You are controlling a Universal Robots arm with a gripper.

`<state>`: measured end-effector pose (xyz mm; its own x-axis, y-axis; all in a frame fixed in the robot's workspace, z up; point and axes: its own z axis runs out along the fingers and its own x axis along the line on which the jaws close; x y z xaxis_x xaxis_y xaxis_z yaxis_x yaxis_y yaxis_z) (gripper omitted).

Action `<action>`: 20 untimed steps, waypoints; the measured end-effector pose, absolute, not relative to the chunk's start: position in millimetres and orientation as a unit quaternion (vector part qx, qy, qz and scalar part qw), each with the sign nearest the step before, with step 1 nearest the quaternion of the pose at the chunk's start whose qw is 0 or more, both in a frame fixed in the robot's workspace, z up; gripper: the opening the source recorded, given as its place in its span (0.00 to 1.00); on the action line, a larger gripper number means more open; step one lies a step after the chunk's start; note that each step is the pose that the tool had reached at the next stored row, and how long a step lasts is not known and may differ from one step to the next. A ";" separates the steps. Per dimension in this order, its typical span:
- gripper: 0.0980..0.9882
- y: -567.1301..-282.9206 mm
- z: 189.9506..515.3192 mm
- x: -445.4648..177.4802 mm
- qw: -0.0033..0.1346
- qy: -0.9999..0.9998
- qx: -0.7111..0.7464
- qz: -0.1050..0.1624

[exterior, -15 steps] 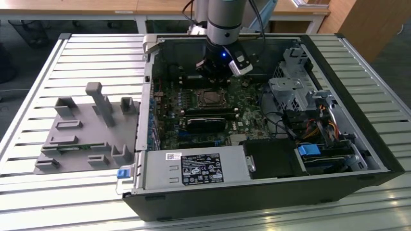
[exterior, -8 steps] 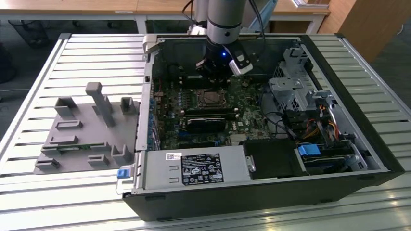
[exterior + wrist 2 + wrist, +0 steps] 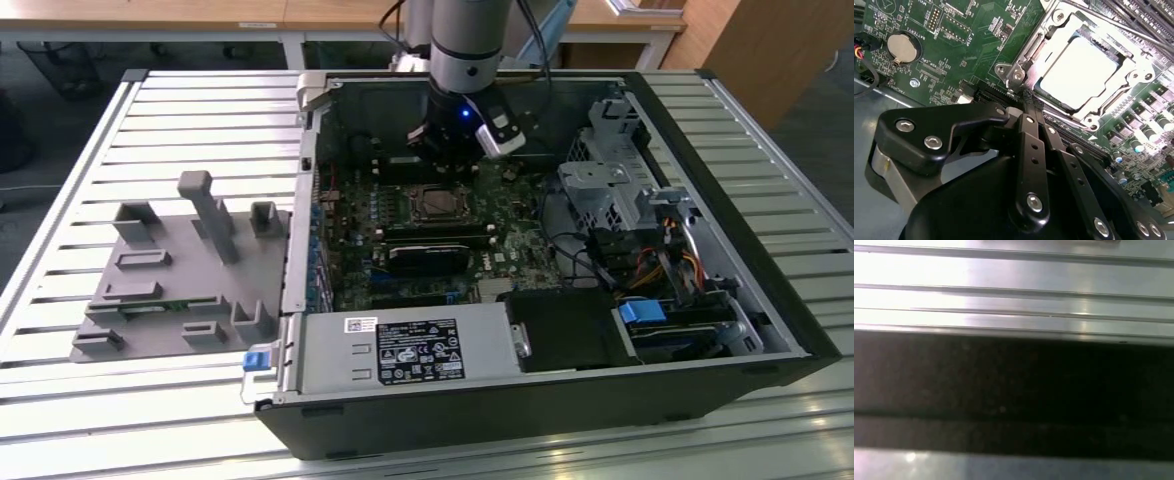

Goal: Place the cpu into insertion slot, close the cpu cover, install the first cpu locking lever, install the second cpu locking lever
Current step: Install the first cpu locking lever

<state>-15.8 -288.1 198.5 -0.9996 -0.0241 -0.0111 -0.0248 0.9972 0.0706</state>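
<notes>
The cpu (image 3: 1081,70) lies flat in the insertion slot (image 3: 434,203) on the green board, its pale metal face showing. The silver cpu cover (image 3: 1054,27) is down over it, framing the chip. My gripper (image 3: 1026,102) reaches down into the open computer case, and in the exterior view the gripper (image 3: 454,150) hangs just behind the socket. Its two black fingers (image 3: 1031,150) run together to a point, shut, with the tips at the socket's corner next to a hinge bracket (image 3: 1015,74). I see nothing held between them.
The open computer case (image 3: 747,330) lies on a slatted metal table (image 3: 134,400). A grey fixture block (image 3: 174,270) stands at the exterior view's left. Memory slots (image 3: 430,235), a drive cage (image 3: 607,190) and cables (image 3: 667,265) crowd the socket. A coin battery (image 3: 902,47) sits nearby.
</notes>
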 end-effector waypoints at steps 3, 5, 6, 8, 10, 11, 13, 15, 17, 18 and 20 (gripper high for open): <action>0.01 -288.0 197.3 -15.7 0.005 0.999 -0.012 0.032; 0.01 -288.1 197.4 -15.7 0.005 0.999 -0.012 0.032; 0.01 -288.1 198.0 -15.8 0.005 0.999 -0.012 0.032; 0.01 -288.0 199.5 -15.7 0.005 0.999 -0.012 0.032; 0.01 -288.0 200.0 -15.7 0.005 0.999 -0.012 0.032; 0.01 -288.0 200.0 -15.7 0.005 0.999 -0.012 0.032; 0.01 -288.1 199.7 -15.7 0.005 1.000 -0.012 0.028; 0.01 -288.2 199.0 -15.6 0.005 1.000 -0.012 0.023; 0.01 -288.0 198.1 -15.4 0.005 1.000 -0.012 0.020; 0.01 -288.1 197.8 -15.3 0.005 1.000 -0.012 0.018; 0.01 -287.9 196.3 -14.5 0.004 1.000 -0.012 0.016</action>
